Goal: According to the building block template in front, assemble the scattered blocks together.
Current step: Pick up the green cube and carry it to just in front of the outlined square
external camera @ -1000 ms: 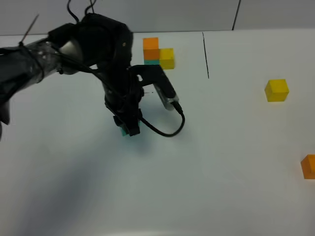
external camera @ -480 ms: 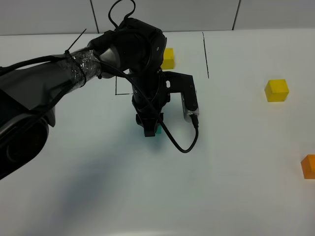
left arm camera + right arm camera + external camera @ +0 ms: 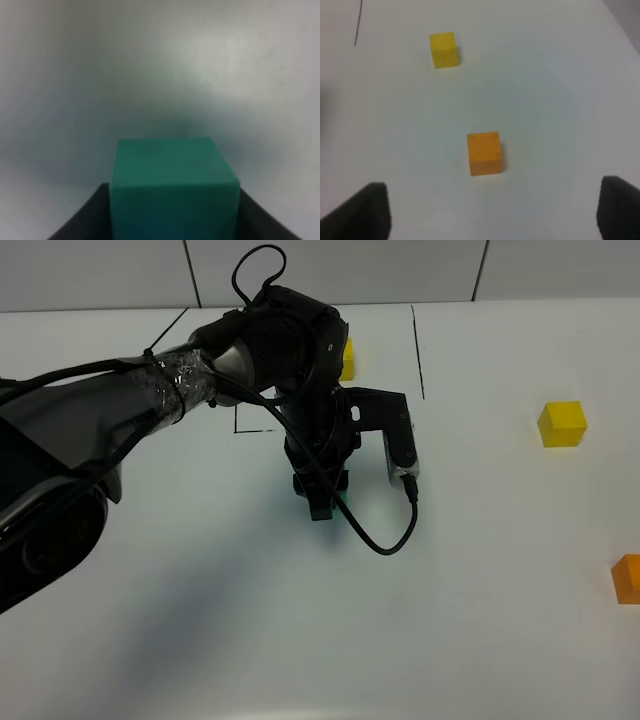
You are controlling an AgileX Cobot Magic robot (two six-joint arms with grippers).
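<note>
Clamped between the jaws of the left gripper (image 3: 320,500): the teal cube (image 3: 172,165), filling the whole gap. Spread wide at the right gripper (image 3: 494,200), holding nothing; ahead of these jaws, apart, the orange cube (image 3: 484,153); farther beyond, the yellow cube (image 3: 444,49).

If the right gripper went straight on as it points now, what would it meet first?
Likely the small matte orange cube, nearly centred ahead of the open right gripper; the plain yellow cube lies farther, off-line. Depth is unclear: the white tabletop might come first.

teal cube (image 3: 172,182) in left end effector (image 3: 172,227)
</note>
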